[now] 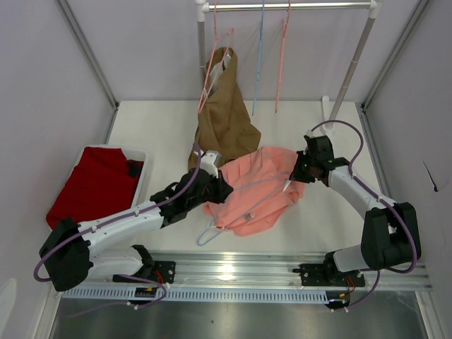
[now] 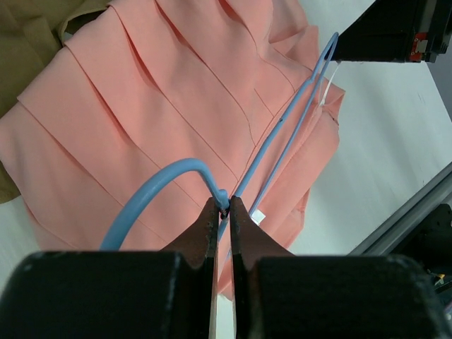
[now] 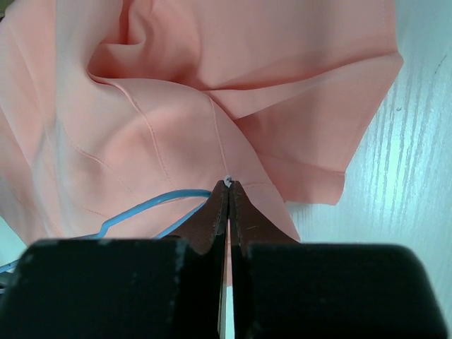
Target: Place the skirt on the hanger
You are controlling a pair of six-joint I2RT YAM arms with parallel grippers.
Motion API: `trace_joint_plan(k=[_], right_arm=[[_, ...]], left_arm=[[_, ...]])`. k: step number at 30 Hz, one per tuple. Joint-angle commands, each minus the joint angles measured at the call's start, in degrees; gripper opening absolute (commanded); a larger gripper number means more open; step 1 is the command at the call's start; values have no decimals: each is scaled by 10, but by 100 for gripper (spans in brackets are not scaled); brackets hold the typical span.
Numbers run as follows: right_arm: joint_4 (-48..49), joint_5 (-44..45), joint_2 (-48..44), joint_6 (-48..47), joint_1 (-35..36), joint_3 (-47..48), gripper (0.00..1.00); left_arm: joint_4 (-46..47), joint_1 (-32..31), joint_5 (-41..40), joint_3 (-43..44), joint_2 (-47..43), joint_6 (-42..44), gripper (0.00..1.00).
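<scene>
The salmon-pink pleated skirt (image 1: 258,194) lies flat in the middle of the table. On top of it rests the pale-blue hanger (image 1: 205,235), one end toward the near edge. My left gripper (image 1: 223,188) is shut on the hanger's neck (image 2: 224,196), just below the curved hook (image 2: 145,194). The hanger's wire (image 2: 282,134) runs across the skirt (image 2: 155,106) toward my right gripper (image 1: 296,176). That gripper (image 3: 227,185) is shut at the skirt's edge (image 3: 212,92), with a small white loop pinched at its tips. The hanger (image 3: 141,210) passes under its fingers.
A brown garment (image 1: 224,116) hangs on a pink hanger from the rack at the back, beside another pink hanger (image 1: 282,60) and a pale-blue one (image 1: 258,63). The rack's slanted pole (image 1: 353,63) stands back right. A white bin with dark red cloth (image 1: 95,185) sits at the left.
</scene>
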Motion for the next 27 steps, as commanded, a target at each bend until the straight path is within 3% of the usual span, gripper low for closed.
trace_joint_plan(k=[1,18,27], right_arm=[[46,-16,-10,2,-5,-5,0],[56,-21,-6,0,-15,-10,0],[76,-44,0,-3,-34,-23,0]], left_arm=[[-21,-1,28,20,3,14,0],[-36,-1,87,38,30,27,0],[-63,-1,15,24,-8,1,0]])
